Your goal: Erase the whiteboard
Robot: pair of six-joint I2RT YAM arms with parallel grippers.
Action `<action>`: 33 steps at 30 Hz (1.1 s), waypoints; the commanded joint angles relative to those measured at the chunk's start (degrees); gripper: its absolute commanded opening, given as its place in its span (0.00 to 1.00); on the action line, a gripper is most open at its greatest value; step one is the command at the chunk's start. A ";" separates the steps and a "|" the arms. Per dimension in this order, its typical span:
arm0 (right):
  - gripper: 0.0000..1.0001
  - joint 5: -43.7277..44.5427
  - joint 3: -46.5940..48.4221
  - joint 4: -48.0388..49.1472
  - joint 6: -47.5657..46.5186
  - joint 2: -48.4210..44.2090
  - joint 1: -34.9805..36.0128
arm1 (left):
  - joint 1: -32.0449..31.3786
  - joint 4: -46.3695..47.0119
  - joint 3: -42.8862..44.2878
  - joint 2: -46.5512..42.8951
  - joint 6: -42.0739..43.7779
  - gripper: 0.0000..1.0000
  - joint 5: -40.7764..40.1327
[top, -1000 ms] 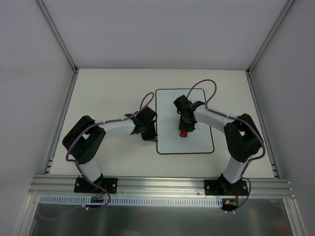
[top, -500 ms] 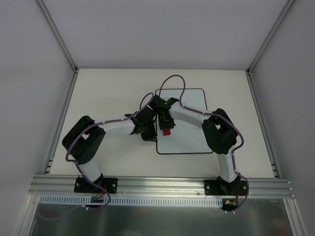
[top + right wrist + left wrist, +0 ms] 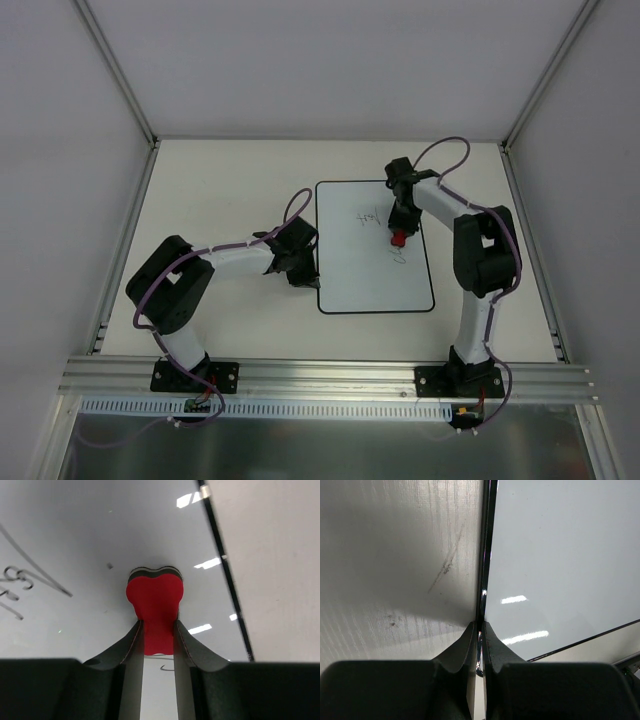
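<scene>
Both arms folded inward toward the middle of the frame, each gripper clamped down.

The left arm point(image 3: 235, 255) rises from its base at lower left, elbows out to the left, and runs its forearm rightward to centre, where the left gripper point(image 3: 308, 278) pinches the whiteboard point(image 3: 375, 285) rim, jaws nearly touching. The right arm point(image 3: 485, 260) stands up from lower right and reaches up and left, its right gripper point(image 3: 398, 232) pointing down-frame, fingers squeezed on the red eraser point(image 3: 154, 597).
</scene>
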 commanded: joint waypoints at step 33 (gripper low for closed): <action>0.00 -1.63 -1.29 -4.10 -0.27 2.96 2.69 | 0.03 -7.70 -3.07 2.03 2.38 0.00 -3.50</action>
